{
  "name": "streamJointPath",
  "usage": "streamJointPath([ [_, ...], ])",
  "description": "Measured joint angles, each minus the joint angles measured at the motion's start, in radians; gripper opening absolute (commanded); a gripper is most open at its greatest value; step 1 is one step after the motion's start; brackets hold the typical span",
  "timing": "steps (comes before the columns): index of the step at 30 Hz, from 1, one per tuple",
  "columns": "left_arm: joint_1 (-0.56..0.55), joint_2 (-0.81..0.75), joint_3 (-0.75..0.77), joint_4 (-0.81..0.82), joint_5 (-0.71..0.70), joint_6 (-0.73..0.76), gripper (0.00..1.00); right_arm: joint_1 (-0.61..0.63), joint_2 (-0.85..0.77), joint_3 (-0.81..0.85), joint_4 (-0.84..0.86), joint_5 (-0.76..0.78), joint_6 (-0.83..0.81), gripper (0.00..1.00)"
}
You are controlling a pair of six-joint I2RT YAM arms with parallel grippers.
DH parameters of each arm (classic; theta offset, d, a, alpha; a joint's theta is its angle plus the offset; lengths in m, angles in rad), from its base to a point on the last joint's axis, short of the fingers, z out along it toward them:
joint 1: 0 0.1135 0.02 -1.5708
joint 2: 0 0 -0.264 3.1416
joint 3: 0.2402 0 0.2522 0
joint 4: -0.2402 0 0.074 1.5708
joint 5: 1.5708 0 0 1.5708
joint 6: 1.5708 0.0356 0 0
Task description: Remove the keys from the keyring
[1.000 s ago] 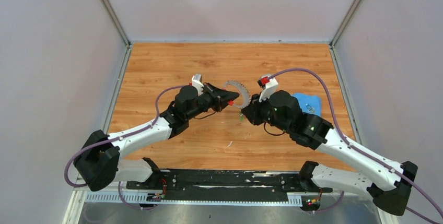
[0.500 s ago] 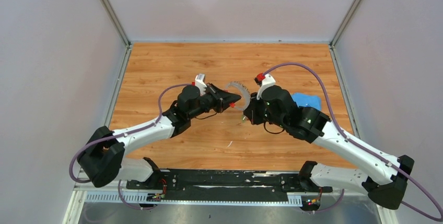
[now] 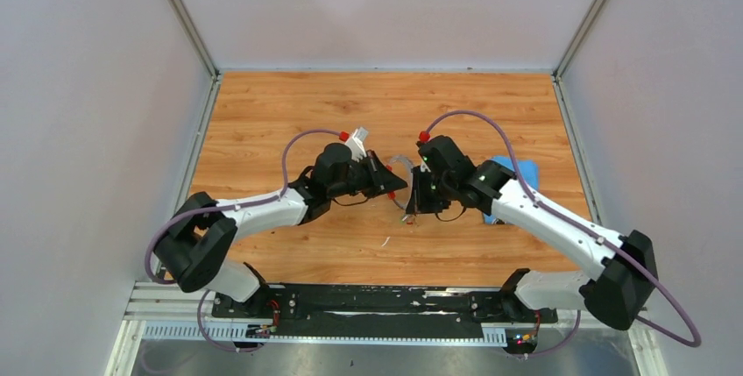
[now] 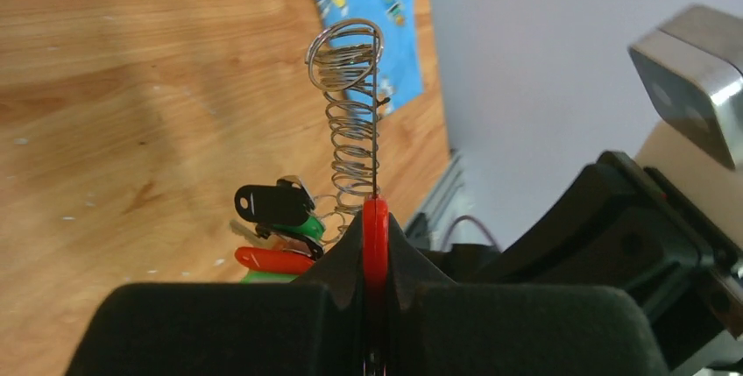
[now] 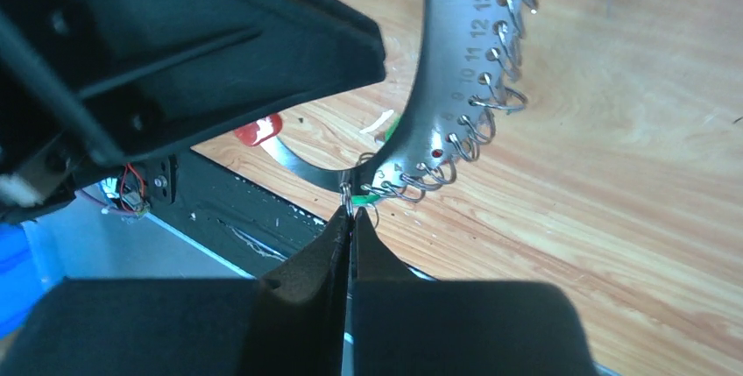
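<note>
Within the last second the right fingers, which were slightly parted, have been brought together, and they are now seen fully closed at the lower edge of the keyring, where a small wire loop appears to be pinched between their tips. Both arms have also been lowered and turned, and in the top view the keyring is still seen as a curved arc between them. The left fingers are clamped shut on the red curved part of the keyring, which is thereby held upright over the middle of the surface, with its row of wire loops standing above the grip. The keys, with red, green and black caps, are bunched at the lower part of the keyring, beside the left fingers and towards the surface; none is seen lying loose. A blue cloth is left on the surface, partly beneath the right arm. It is judged that the hold needed for one removal has just been made: the keyring is steadied on one side and one loop is taken on the other, so a pull or twist is what is called for next. No key has yet been freed.
</note>
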Motion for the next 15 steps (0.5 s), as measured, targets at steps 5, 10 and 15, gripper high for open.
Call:
streamJointPath([
  [5,-0.002,0.099,0.0,-0.003,0.026,0.185,0.0,-0.07,0.091,-0.112,0.103,-0.139,0.089,0.01],
  [10,-0.002,0.188,0.005,-0.004,0.049,0.332,0.0,-0.13,0.208,-0.217,0.255,-0.293,0.193,0.01],
  [15,-0.002,0.247,0.022,-0.005,0.071,0.451,0.18,-0.187,0.297,-0.268,0.361,-0.399,0.245,0.01],
])
